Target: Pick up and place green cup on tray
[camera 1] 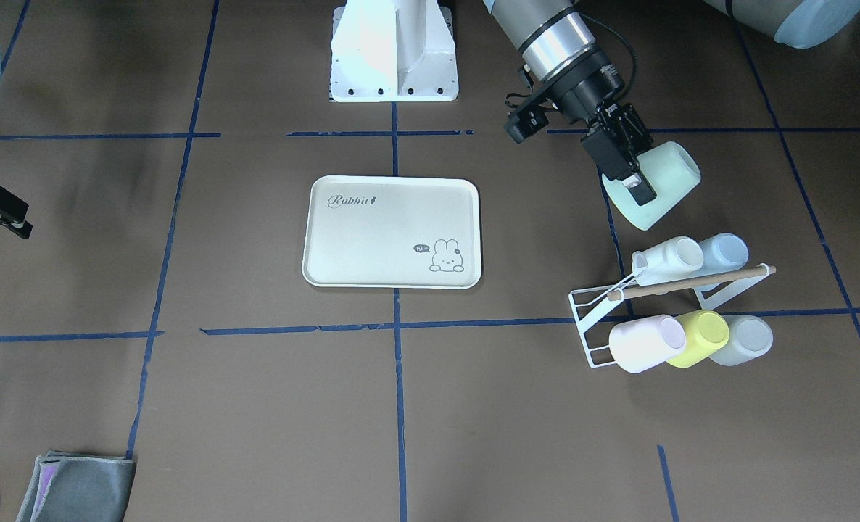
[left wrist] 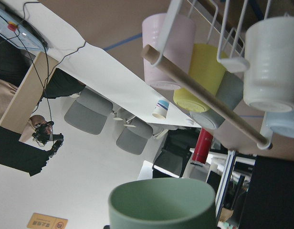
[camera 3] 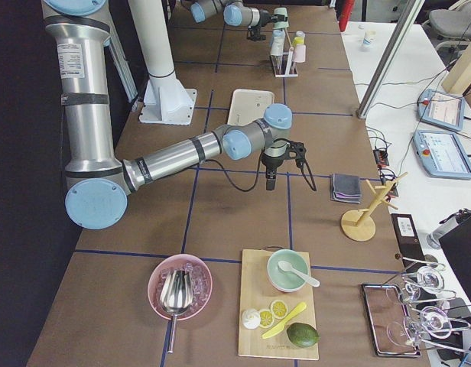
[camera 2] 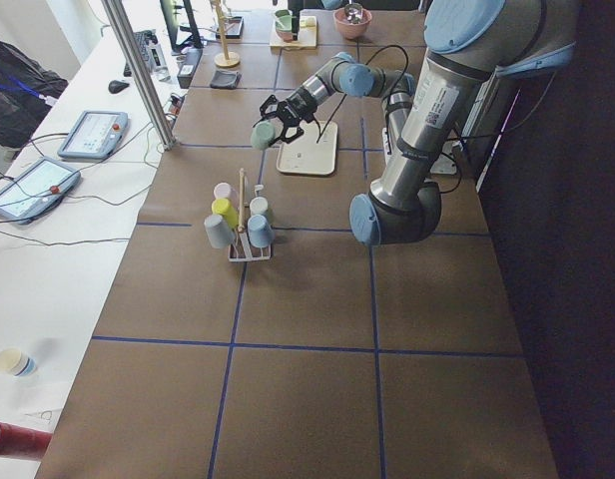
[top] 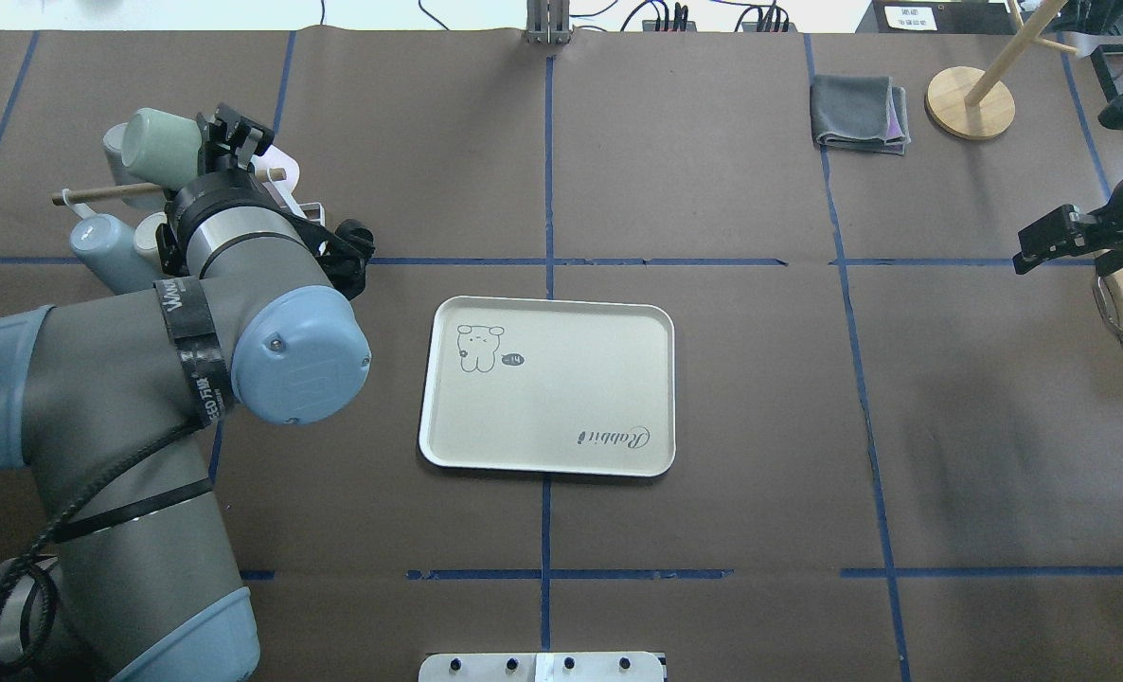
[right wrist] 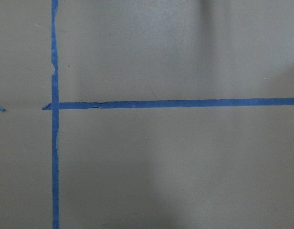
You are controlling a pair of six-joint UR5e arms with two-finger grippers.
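Observation:
The green cup (camera 1: 666, 181) is a pale mint tumbler held tilted in the air, just behind the cup rack. My left gripper (camera 1: 637, 190) is shut around its body, with both fingers outside the wall. The cup also shows in the overhead view (top: 159, 147) and fills the bottom of the left wrist view (left wrist: 161, 207). The cream tray (camera 1: 394, 232) with "Rabbit" script lies flat at the table's middle, with nothing on it (top: 561, 407). My right gripper (top: 1054, 237) hovers far off at the opposite side, its fingers apart and holding nothing.
A white wire rack (camera 1: 589, 319) with a wooden bar holds cream-white (camera 1: 669, 257), pale blue (camera 1: 726, 252), pink (camera 1: 644, 344), yellow-green (camera 1: 702, 337) and grey (camera 1: 747, 339) cups. A folded grey cloth (top: 860, 114) and a wooden stand (top: 969, 99) lie on the right arm's side.

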